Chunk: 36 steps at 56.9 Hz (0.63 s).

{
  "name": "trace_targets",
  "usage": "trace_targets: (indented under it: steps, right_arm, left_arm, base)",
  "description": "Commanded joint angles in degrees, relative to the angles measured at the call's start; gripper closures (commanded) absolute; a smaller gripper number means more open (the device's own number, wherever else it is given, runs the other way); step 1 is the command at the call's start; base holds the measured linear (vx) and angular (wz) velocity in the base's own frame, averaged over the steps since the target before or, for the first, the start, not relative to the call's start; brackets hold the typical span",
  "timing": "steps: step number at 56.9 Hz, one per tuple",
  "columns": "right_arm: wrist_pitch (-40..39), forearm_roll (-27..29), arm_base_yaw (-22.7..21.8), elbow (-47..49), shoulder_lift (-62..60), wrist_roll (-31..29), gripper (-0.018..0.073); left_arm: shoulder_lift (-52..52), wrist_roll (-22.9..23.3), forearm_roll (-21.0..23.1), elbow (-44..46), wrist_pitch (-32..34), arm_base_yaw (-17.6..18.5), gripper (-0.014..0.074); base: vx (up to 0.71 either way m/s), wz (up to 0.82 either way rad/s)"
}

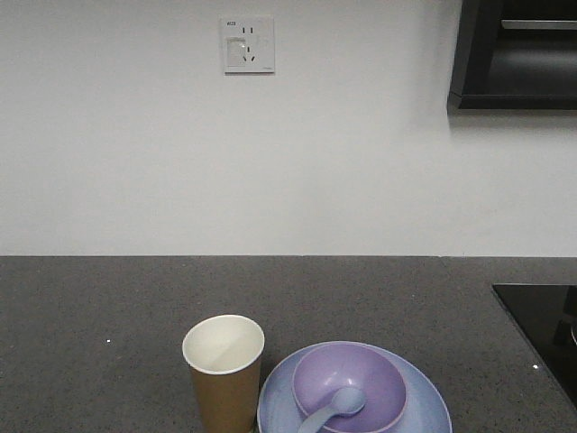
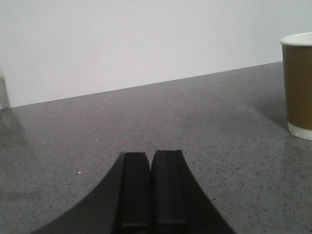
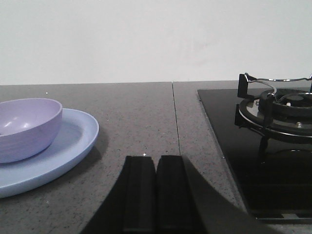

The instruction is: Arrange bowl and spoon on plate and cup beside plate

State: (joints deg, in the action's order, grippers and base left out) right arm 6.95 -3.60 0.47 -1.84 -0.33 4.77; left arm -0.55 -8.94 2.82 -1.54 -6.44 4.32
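In the front view the lavender bowl (image 1: 350, 386) sits on the pale blue plate (image 1: 428, 408), and the pale blue spoon (image 1: 332, 408) lies in the bowl with its scoop inside. The brown paper cup (image 1: 223, 374) stands upright just left of the plate. The right wrist view shows the bowl (image 3: 27, 127) on the plate (image 3: 73, 146) at the left; the spoon is hidden there. My right gripper (image 3: 156, 158) is shut and empty, low over the counter right of the plate. My left gripper (image 2: 151, 155) is shut and empty, left of the cup (image 2: 298, 85).
A dark speckled counter (image 1: 108, 307) runs back to a white wall with a socket (image 1: 247, 43). A black glass hob (image 3: 234, 146) with a gas burner and pan support (image 3: 278, 105) lies to the right. A dark cabinet (image 1: 514, 54) hangs at the upper right.
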Motion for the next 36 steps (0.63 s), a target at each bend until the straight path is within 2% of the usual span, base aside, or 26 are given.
trace_targets:
  steps: [1, 36]
  right_arm:
    - [-4.77, -1.11, -0.33, -0.14, -0.58, 0.02, 0.0571]
    - [-4.71, -1.11, -0.33, -0.14, -0.64, 0.02, 0.0571]
  left_arm:
    - [-0.98, 0.50, 0.18, 1.44, 4.77, -0.01, 0.0599]
    - [-0.98, 0.50, 0.18, 1.44, 4.77, -0.01, 0.0599]
  base:
    - [0.00, 0.00]
    - [0.00, 0.00]
